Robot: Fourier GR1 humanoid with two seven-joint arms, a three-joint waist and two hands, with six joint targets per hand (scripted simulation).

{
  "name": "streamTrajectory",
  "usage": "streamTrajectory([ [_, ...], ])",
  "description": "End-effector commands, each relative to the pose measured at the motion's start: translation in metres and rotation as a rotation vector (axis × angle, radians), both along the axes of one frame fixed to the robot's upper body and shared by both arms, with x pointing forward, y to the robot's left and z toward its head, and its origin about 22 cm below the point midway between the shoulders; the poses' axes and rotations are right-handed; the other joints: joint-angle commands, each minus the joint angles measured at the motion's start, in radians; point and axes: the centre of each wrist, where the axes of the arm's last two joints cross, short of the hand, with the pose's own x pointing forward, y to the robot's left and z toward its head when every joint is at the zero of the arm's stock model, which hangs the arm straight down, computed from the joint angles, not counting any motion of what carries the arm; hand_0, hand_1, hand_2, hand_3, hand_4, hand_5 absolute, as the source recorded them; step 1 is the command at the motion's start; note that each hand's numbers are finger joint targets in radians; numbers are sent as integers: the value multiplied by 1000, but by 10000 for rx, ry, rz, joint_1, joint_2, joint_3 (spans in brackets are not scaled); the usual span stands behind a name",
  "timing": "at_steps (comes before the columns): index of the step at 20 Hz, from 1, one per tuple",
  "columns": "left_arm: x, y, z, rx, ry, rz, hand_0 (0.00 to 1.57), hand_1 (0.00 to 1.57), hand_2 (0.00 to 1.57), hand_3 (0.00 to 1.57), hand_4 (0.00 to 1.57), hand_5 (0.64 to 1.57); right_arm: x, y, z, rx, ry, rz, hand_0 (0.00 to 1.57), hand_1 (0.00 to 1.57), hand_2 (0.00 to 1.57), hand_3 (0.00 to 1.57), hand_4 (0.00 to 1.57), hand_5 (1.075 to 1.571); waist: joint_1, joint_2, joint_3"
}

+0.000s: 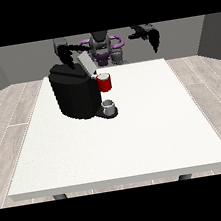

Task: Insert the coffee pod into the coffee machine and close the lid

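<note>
Front view: a humanoid robot stands behind a white worktop (138, 143) on which a black coffee machine (74, 97) sits toward the view's left. The machine's grey lid (86, 64) is tilted up and open. At the machine's head a red holder (104, 83) shows a pale top that appears to be the coffee pod (103, 76), though it is too small to tell whether it is fully seated. A small grey cup (109, 106) stands on the machine's base just below.

The robot hand at the view's left (65, 55) hangs just above the machine's back edge, near the raised lid; whether its fingers are straight or curled cannot be told. The robot hand at the view's right (155, 39) is held up, well apart from the machine and over the worktop's far edge, fingers hanging down and holding nothing.

By these signs the pod stage looks finished or nearly so, and the lid is the step in hand. The next move would call for the hand at the view's left to reach the lid's upper face and press it down and forward until it lies flat over the pod.
</note>
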Motion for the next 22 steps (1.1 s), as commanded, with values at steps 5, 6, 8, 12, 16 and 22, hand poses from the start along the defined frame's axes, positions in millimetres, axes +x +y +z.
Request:
streamTrajectory([
  [5,5,13,21,-334,-811,-94,0,0,0,0,0,1571,14,3,-1,-414,-758,63,0,0,0,0,0,1571,229,1016,4],
  [6,-2,21,13,-166,-127,356,0,0,0,0,0,1571,14,12,9,-123,-30,575,0,0,0,0,0,1571,-276,224,2],
  [8,2,8,28,-178,-807,43,0,0,0,0,124,1571,30,-3,22,-184,-579,-16,0,0,0,0,40,1571,277,866,4],
  [12,7,12,22,118,-498,513,0,0,0,0,0,1571,28,45,21,-364,-234,600,0,0,0,0,0,1571,-97,675,1],
  [16,5,20,23,244,-952,75,0,0,0,0,0,1571,46,34,51,-473,-971,535,0,0,0,0,0,1571,194,1158,1],
  [22,-5,16,7,65,-355,348,0,0,0,0,0,1571,41,47,37,-704,-399,812,0,0,0,0,77,1571,38,656,0],
])
